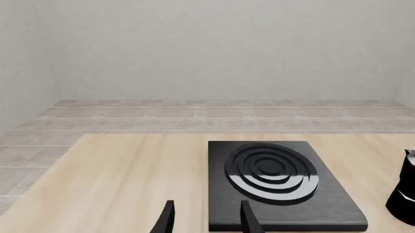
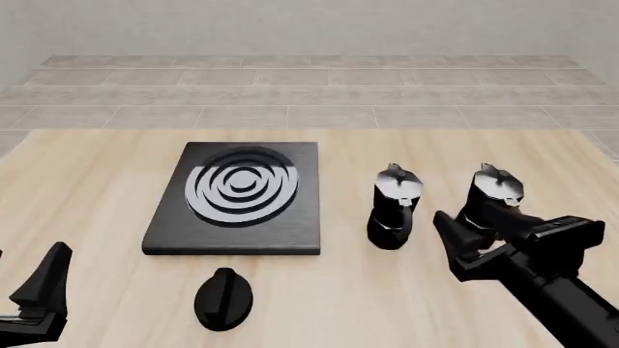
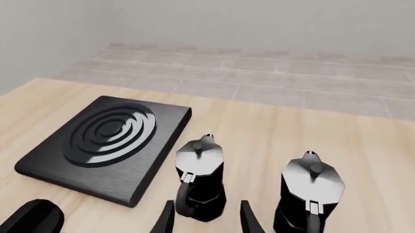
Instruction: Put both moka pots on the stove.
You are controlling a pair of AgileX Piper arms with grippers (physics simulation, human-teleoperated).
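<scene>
While both moka pots stand upright on table right of stove, neither sits on burner. Left moka pot [image 2: 393,207] near stove's right edge; right moka pot [image 2: 494,199] beside it, apart, partly behind right gripper [image 2: 462,239]. Stove [image 2: 235,230] flat on wooden table [image 2: 97,188], ring burner bare. Right gripper fingers spread, holding nothing, just before right pot. Left gripper [image 1: 204,218] fingers apart, empty, near table's near-left corner. Black oval knob [image 2: 223,298] lies just in front of stove.
</scene>
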